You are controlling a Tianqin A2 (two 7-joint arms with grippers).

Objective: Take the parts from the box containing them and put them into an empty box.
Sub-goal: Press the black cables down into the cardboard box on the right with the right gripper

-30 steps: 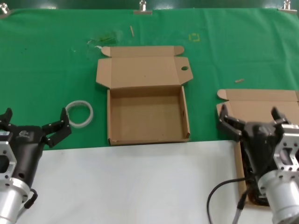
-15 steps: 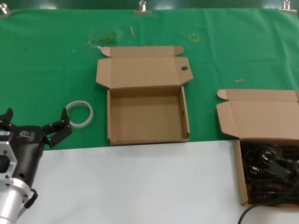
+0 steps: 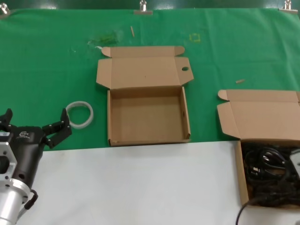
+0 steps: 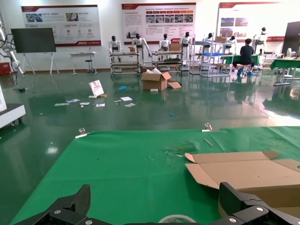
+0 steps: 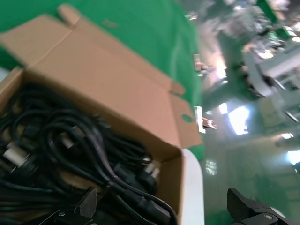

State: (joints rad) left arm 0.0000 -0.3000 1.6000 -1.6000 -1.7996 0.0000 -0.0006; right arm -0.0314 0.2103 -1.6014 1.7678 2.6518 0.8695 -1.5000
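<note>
The empty box lies open at the middle of the green cloth, with a round hole in one lid flap. It also shows in the left wrist view. The box containing the parts lies open at the right, filled with tangled black cables. In the right wrist view the cables fill that box. My right gripper is open and empty, straddling the box's right wall, with one fingertip over the cables. My left gripper is open and empty at the lower left, also seen in its wrist view.
A white translucent tape ring lies on the cloth just beyond my left gripper; its edge shows in the left wrist view. A white surface covers the table's front. A loose cable hangs over the cable box's front corner.
My right arm, which stood over the cable box a second ago, has pulled back out of the head view, uncovering the cables. The left arm has not moved.
</note>
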